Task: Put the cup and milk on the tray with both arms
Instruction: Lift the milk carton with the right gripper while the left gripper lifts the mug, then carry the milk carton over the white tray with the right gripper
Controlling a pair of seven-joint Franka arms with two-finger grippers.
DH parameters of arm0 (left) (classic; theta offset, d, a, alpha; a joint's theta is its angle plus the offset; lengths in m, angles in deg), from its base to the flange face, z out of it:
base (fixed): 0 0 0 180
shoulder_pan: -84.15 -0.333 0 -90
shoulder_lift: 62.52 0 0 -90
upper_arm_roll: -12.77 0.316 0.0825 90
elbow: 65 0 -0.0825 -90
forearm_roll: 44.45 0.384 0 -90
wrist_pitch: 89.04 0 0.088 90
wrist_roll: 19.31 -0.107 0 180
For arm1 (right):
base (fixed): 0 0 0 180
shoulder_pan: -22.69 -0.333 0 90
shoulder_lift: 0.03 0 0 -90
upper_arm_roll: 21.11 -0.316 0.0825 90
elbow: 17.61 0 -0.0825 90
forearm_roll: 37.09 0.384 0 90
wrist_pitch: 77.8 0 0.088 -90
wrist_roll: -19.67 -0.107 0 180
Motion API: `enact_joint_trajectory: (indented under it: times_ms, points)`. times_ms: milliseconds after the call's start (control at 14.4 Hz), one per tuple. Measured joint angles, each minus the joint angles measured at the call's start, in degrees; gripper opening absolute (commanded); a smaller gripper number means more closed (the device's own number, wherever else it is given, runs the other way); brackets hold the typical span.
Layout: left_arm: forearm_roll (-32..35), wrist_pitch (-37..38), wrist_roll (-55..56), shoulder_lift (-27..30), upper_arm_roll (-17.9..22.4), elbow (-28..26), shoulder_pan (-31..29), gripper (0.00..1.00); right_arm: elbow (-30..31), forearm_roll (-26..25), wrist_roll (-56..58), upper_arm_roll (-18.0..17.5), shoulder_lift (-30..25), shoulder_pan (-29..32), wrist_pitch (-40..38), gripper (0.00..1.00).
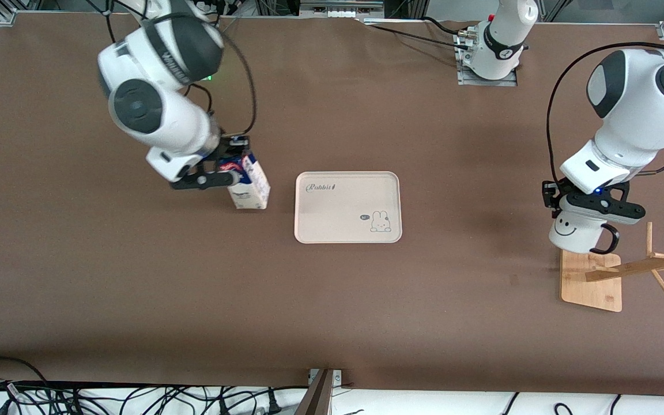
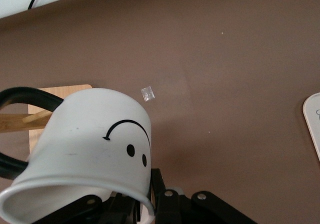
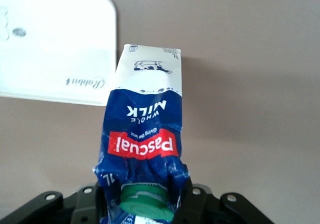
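**Both loads gripped, tray still bare**

Right gripper (image 1: pixel 225 173): pinching the top of the milk (image 1: pixel 249 185), the carton's gable crumpled between the fingers around the green cap (image 3: pixel 146 199). Carton sits beside the tray (image 1: pixel 348 207), toward the right arm's end of the table; whether its base touches the table or is just clear cannot be told.

Left gripper (image 1: pixel 588 203): clamped on the rim of the cup (image 1: pixel 575 229), one finger inside the mouth by the look of the left wrist view. Cup is over the edge of the wooden rack base (image 1: pixel 591 279), well apart from the tray, handle toward the tilted rack post (image 1: pixel 643 266).

Step in hand, by my reading: both grasps made, carry not yet done. Nothing rests on the tray.

Next move calls for bringing each load inward over the tray. The cup must stay clear of the rack pegs. The two loads need separate spots on the tray so the grippers do not crowd each other. The crushed carton top may let the milk swing or slip.
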Motion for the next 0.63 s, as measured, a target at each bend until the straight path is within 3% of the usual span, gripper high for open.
enact_joint_trajectory:
  times_ms: [486, 625]
  points:
    - [0.0, 17.74, -7.29, -2.01, -0.2, 6.25, 0.13, 0.0, 0.04, -0.49, 1.32, -0.02, 1.38, -4.89, 0.52, 0.54]
    - [0.0, 19.6, -8.17, -3.35, -0.27, 7.31, 0.13, 0.0, -0.61, 0.94, 1.51, -0.02, 2.25, -5.21, -1.25, 0.54]
